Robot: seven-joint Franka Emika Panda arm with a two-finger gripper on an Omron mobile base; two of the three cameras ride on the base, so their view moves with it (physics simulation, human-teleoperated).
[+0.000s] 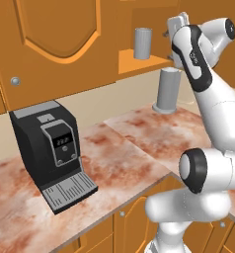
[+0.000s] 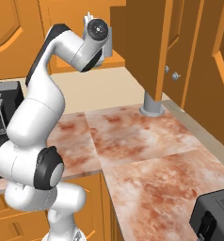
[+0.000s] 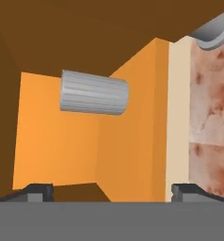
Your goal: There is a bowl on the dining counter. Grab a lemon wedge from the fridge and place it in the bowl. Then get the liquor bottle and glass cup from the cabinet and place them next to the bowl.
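Counter (image 1: pixel 139 143): marbled red-brown/cream top, L-shaped run w/ orange base cabs below. 1 counter run in view.

Cabinet (image 1: pixel 139 62): orange wall unit, door swung open; in right base view the open door (image 2: pixel 142 42) hangs edge-on above the counter. Open shelf lit orange inside. A 2nd, closed arched door w/ round grey knob (image 1: pixel 15 81) sits to the left of it.

Arm: white, reaches up toward the open shelf; wrist is level w/ the shelf opening.

Coffee machine (image 1: pixel 53 148): 1, black/grey, on counter left, well apart from the arm.

Grey cylinder (image 1: pixel 168 90): 1, upright on counter below the shelf, against the back wall. Can't tell what it is.

Black appliance (image 2: pixel 212 216): 1, corner of right base view, partly cut off.

Cup (image 1: pixel 142 43): 1, grey tumbler, upright on the shelf. In hand view it shows sideways (cam rolled) at (image 3: pixel 94 92), ahead of the fingers, not touching.

Gripper (image 3: pixel 111 190): jaws spread wide, nothing between them, no contact w/ cup or shelf. Fingertips (image 3: pixel 36 190) at bottom of hand view, pointing into the cabinet.
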